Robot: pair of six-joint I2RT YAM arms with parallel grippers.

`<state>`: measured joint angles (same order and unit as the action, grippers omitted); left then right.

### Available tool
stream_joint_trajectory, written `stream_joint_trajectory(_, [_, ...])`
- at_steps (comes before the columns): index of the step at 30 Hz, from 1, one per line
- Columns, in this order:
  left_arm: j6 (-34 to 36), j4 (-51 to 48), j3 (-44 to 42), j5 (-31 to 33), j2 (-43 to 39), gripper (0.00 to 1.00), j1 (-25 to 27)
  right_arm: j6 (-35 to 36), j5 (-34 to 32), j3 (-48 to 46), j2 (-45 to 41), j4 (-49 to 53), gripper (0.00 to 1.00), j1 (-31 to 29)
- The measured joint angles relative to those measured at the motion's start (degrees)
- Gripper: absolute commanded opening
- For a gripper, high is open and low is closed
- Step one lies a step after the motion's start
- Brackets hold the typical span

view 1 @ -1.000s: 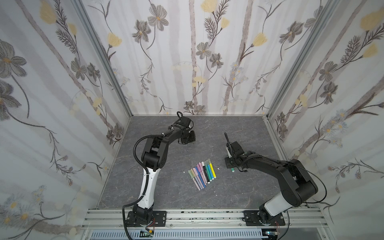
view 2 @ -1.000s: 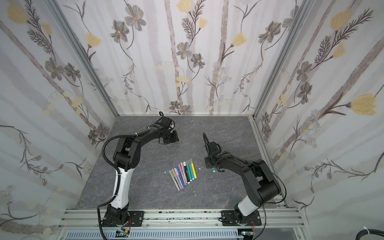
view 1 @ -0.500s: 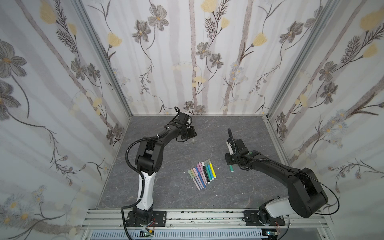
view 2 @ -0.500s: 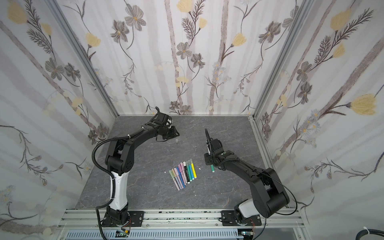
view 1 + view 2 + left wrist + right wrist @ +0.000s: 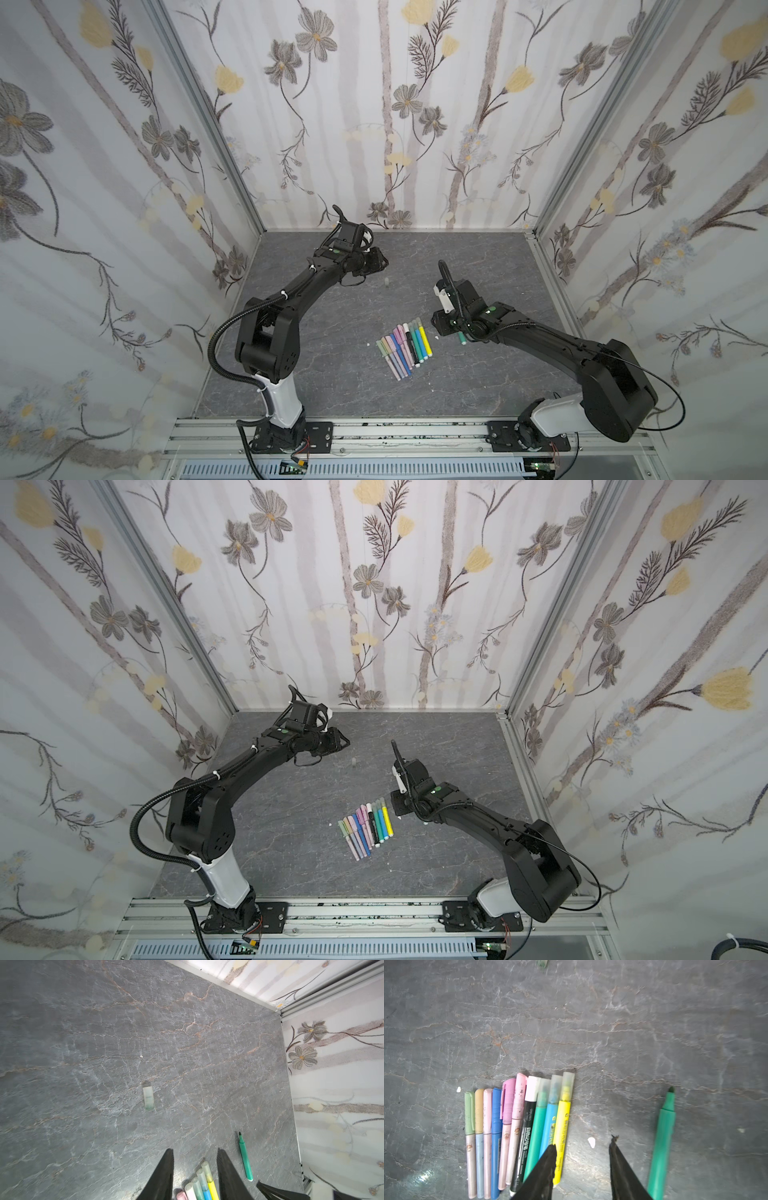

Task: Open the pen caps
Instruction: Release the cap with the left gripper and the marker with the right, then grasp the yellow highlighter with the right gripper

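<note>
Nearest us, along the table's front edge, we see a metal rail carrying both arm bases. Beyond it, on the grey stone-patterned tabletop, ten pens lie side by side in a tight, slightly slanted row near the middle. They touch one another, and their caps are all on at the far ends. From left to right we count caps in green, peach, pink, blue, purple and pink. Then comes a white one on a black barrel, and three translucent ones on teal, blue and yellow barrels.

Just right of the row, apart from it, lies a green pen with no cap, its dark tip pointing to the far side. In both top views most of it is hidden under the right arm. A small white scrap sits on the tabletop between it and the yellow barrel. The right gripper hangs above that gap, released, its jaws parted with nothing between them.

Farther back, well apart from the row, a loose translucent cap with a greenish tinge at one end lies alone on the tabletop. Near it, slightly farther and to the left, we find the left gripper, clear of the cap, its jaws parted and empty. Behind everything stand the flowered walls.
</note>
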<state>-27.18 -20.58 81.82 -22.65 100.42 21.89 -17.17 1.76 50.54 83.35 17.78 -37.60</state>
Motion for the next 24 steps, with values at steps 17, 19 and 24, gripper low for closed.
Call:
stream_joint_trajectory(17, [0.33, 4.28, -21.18, 1.42, -16.94, 0.37, -3.28, -4.87, -3.85, 4.55, 11.08, 1.57, 0.37, -4.76])
stream_joint_trajectory(19, [0.61, 4.33, -21.66, 1.42, -17.38, 0.37, -3.48, -5.09, -4.15, 4.59, 11.26, 1.75, 0.37, -5.03])
stream_joint_trajectory(24, [1.29, 4.48, -22.08, 1.38, -17.7, 0.37, -3.63, -5.97, -4.96, 4.83, 12.2, 2.21, 0.37, -5.77])
